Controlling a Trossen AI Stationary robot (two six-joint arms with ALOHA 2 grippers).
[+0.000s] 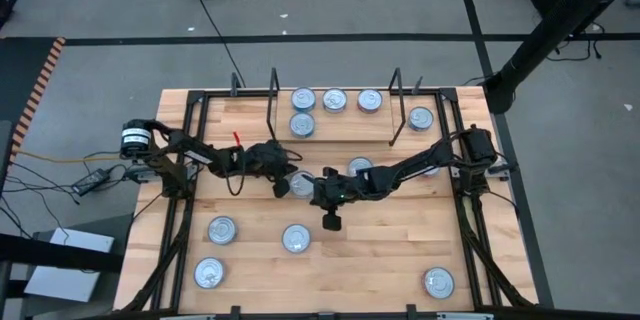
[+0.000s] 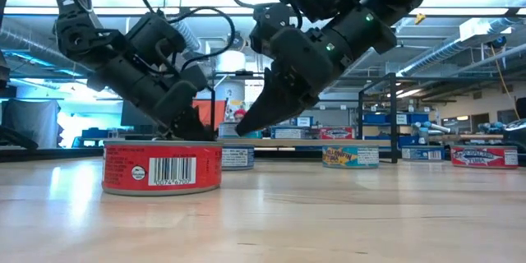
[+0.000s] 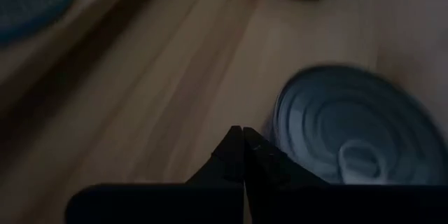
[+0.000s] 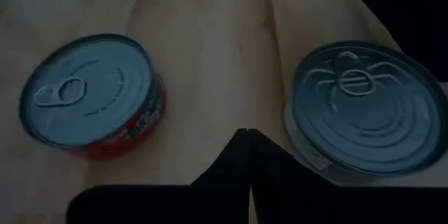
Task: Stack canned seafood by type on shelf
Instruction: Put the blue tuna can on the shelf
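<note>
Broadly, the light wooden table (image 1: pixel 380 245) fills the high view, framed by black metal rails, with the shelf (image 1: pixel 335 122) at its far edge marked off by two thin black wire uprights (image 1: pixel 273 100).

Both dark arms reach in toward the table's middle. The left arm stretches from the left edge, and the left gripper (image 1: pixel 283 182) points down at the board with its fingers pressed together, holding nothing; its wrist view shows the closed tips just beside a silver-lidded tin (image 3: pixel 357 129). The right arm comes from the right edge, and the right gripper (image 1: pixel 310 188) is also pinched closed and empty, its tips low over bare wood between a red-labelled tin (image 4: pixel 94 98) and another silver-lidded tin (image 4: pixel 364 105). The two grippers sit close together, with one tin (image 1: pixel 301 184) between them in the high view.

The canned seafood is scattered. Three tins (image 1: pixel 335 100) stand in a row at the back of the shelf, with a fourth tin (image 1: pixel 302 125) just in front of the leftmost one. One tin (image 1: pixel 421 118) lies right of the right upright. Nearer the front edge are three tins (image 1: pixel 222 229) on the left, and a lone tin (image 1: pixel 438 282) at the right corner. In the low view, a red tin with a barcode (image 2: pixel 162 166) stands nearest.
</note>
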